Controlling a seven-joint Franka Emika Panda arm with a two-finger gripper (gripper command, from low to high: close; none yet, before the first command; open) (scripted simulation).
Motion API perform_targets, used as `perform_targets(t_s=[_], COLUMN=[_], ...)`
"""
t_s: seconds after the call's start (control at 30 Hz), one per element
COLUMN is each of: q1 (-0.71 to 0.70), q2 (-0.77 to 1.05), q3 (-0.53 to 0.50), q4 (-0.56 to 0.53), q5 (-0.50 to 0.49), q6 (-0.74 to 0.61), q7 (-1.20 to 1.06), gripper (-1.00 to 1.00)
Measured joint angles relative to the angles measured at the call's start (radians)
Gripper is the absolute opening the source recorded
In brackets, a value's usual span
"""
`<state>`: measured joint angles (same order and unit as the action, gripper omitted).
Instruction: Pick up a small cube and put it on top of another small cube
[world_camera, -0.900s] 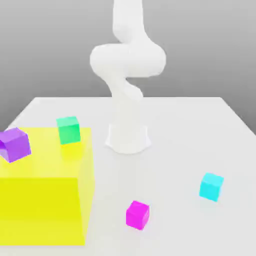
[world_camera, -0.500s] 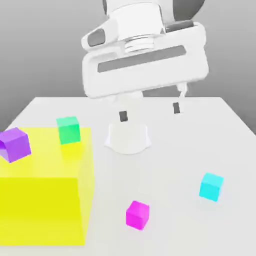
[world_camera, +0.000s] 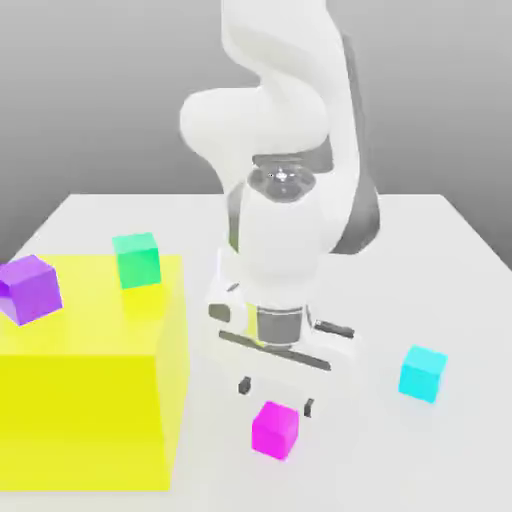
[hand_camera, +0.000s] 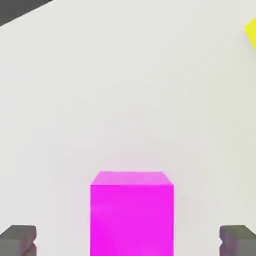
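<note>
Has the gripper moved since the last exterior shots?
Yes: in the exterior view the gripper has come down from above the arm's base to just behind the magenta cube.

Bare tabletop (world_camera: 345, 460) lies between the yellow block (world_camera: 80, 420) and cyan cube (world_camera: 422, 374), the magenta cube (world_camera: 275, 430) interrupting it.

Two cubes (world_camera: 138, 261) on a block (world_camera: 80, 420)

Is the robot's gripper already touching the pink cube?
Apart: the hand view shows pale table surface between the pink cube and each open fingertip of the gripper.
</note>
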<state>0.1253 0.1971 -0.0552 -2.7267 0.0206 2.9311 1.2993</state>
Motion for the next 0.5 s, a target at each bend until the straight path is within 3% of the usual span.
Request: perform_targets(t_s=[0.13,0.17,0.5], q1=[-0.02,-0.026,-0.016], q2=[0.101,0.123,0.067], q3=[0.024,0.032,0.017], q4=[0.017,0.021,0.012], q5=[0.016,0.021,0.003], q6=[0.08,0.097,0.054], q7=[-0.01,-0.013,-0.001], gripper=[0.0,-1.0,-1.0])
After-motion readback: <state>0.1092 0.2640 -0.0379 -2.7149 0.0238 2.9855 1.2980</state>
